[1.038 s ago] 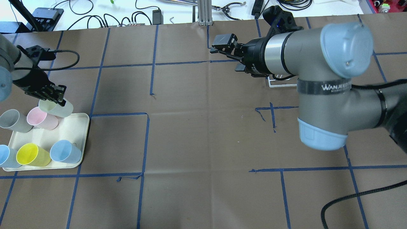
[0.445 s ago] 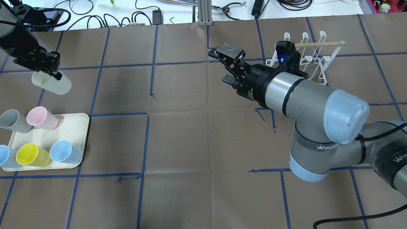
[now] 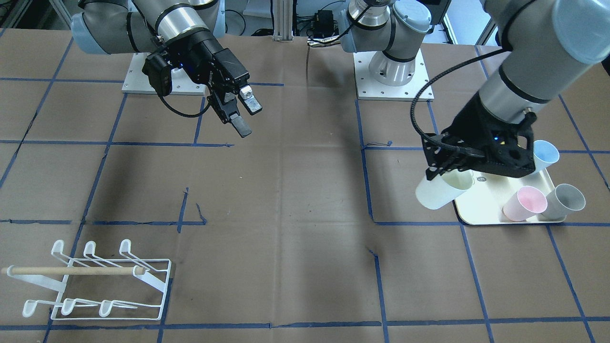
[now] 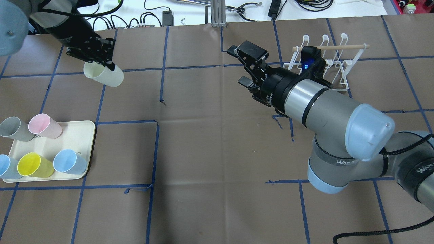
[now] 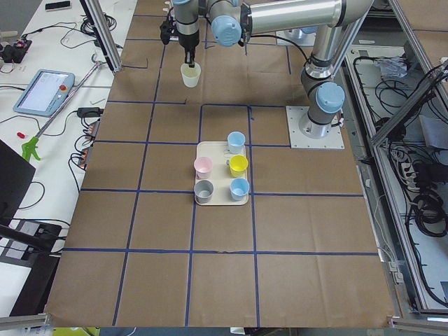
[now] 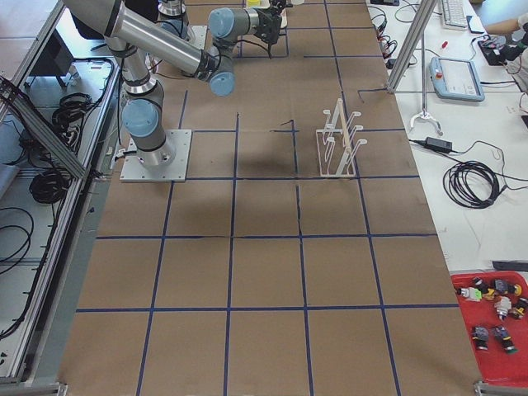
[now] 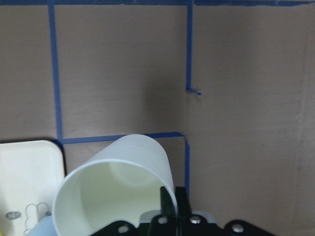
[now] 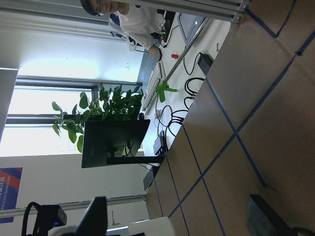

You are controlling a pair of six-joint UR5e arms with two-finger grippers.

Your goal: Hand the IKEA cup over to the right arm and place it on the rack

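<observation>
The left gripper (image 4: pixel 107 63) is clamped on the rim wall of the pale, cream-white IKEA cup (image 4: pixel 104 75). The left wrist view shows one finger inside the mouth and one outside. The cup hangs in the air, tilted well over, with its mouth towards the robot's left and its base towards the middle of the brown-papered table (image 4: pixel 203 152). It is off the cream tray (image 4: pixel 79 135). The step in hand, as I judge it, is carrying the cup across to the meeting point.

To do this well, the base end should lead, since that is the free wall for the other arm to take. Farther along, the right gripper (image 4: pixel 237 66) hovers above the table's middle. Its fingers are spread wide and turned towards the cup, well apart from it.

It should close on the cup's body, away from the left fingers. The squeeze should be gentle, because thin plastic probably flexes. The left should let go only once that hold is firm, and the new grasp should leave the mouth free.

Farthest off, behind the right wrist, stands the white wire rack (image 4: pixel 335 64) with its wooden dowel (image 4: pixel 342 47). There the mouth must go down over a peg.
</observation>
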